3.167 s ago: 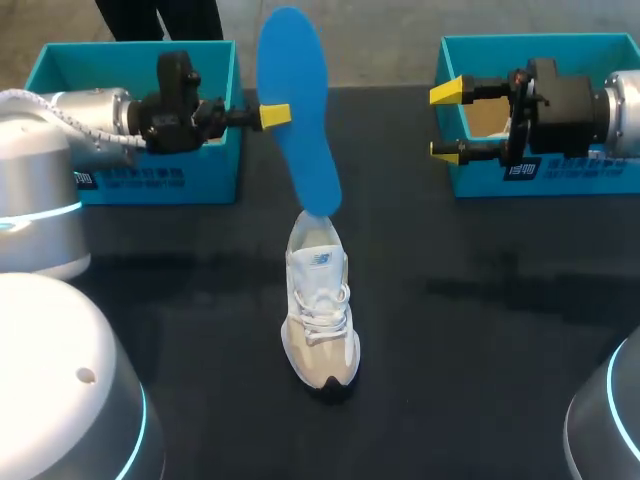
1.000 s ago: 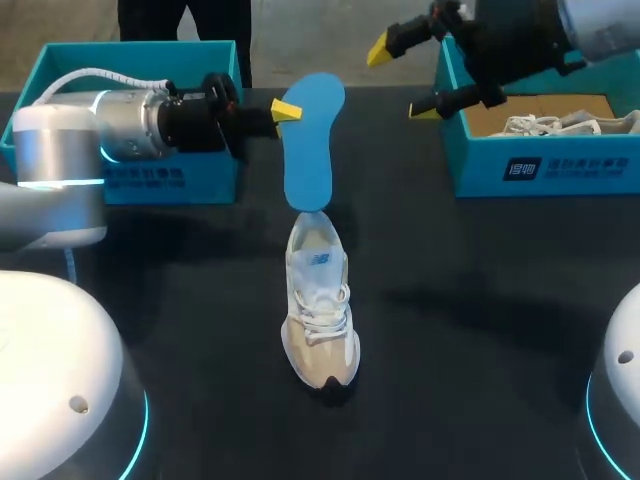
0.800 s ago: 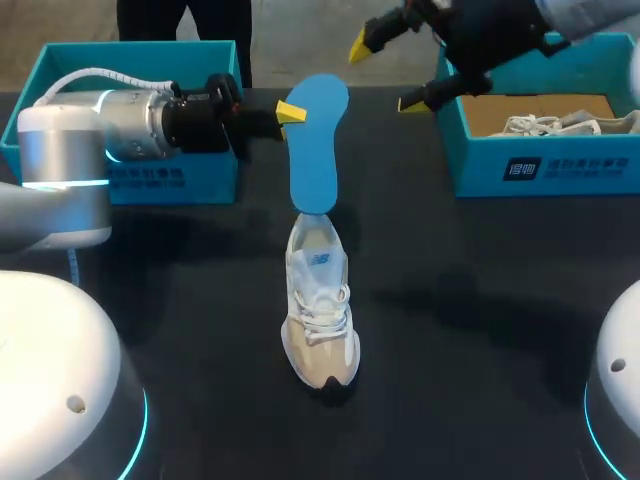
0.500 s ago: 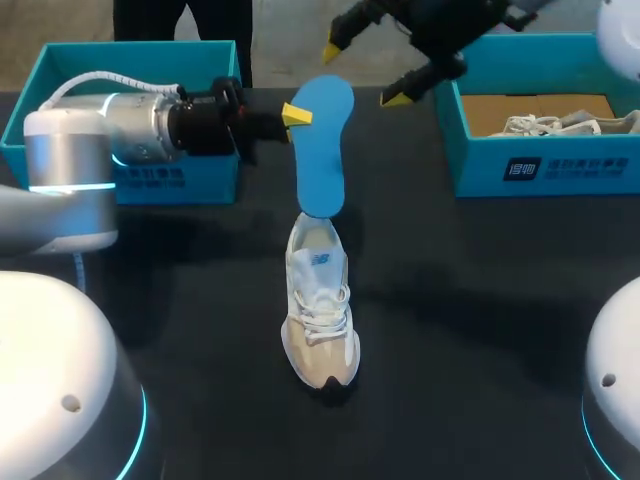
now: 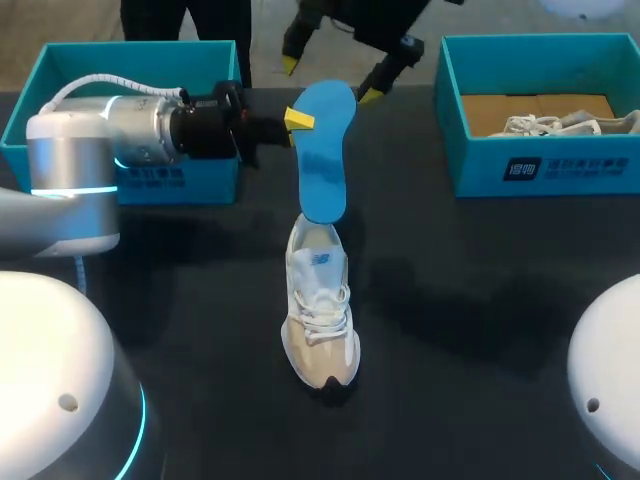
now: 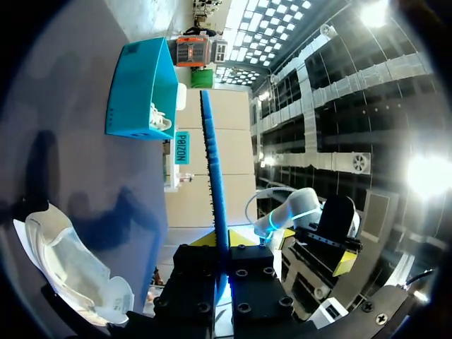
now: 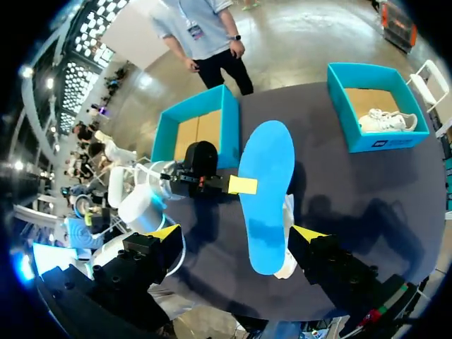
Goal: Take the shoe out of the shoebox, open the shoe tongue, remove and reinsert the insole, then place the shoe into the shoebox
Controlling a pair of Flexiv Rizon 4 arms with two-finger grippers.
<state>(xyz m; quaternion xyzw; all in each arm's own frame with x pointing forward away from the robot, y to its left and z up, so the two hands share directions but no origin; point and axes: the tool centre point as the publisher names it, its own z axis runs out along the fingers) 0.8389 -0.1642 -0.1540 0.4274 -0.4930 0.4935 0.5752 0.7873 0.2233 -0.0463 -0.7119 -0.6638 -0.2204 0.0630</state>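
Observation:
A blue insole (image 5: 322,150) stands nearly upright, its lower end just above the heel opening of a white and beige shoe (image 5: 320,305) in the middle of the table. My left gripper (image 5: 298,120) is shut on the insole's upper edge; the left wrist view shows the insole (image 6: 214,183) edge-on, clamped in that gripper (image 6: 221,244). My right gripper (image 5: 330,80) hangs open above and behind the insole's top, a fingertip to either side, touching nothing. From the right wrist, the insole (image 7: 265,191) lies ahead of the right gripper (image 7: 236,233) and hides most of the shoe.
A teal shoebox (image 5: 455,150) at the back right holds another white shoe (image 5: 560,122). A second teal shoebox (image 5: 60,70) stands at the back left, behind my left arm. The black tabletop (image 5: 480,300) is bare to the right of the shoe.
My open right gripper has swung left from above the right shoebox to above the insole's top. The left gripper and insole have edged slightly right. The shoe has not moved.

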